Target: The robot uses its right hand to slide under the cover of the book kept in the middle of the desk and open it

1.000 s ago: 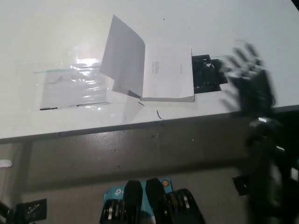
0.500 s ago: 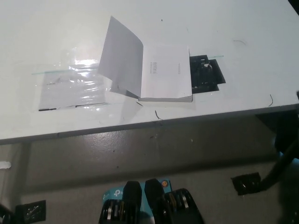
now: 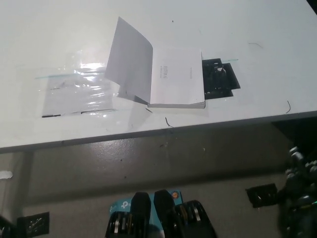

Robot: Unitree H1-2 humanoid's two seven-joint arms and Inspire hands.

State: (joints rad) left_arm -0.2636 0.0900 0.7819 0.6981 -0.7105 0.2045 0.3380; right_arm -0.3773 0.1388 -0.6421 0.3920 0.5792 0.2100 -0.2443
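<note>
Book point(image 3: 171, 79) lies open on desk point(image 3: 257, 29) — right hand point(image 3: 299, 193) blurred, fingers' state unclear.

Something black lies on the bench point(image 3: 257, 29) right of the book point(image 3: 176, 79); its raised cover point(image 3: 130, 59) blocks the left side.
</note>
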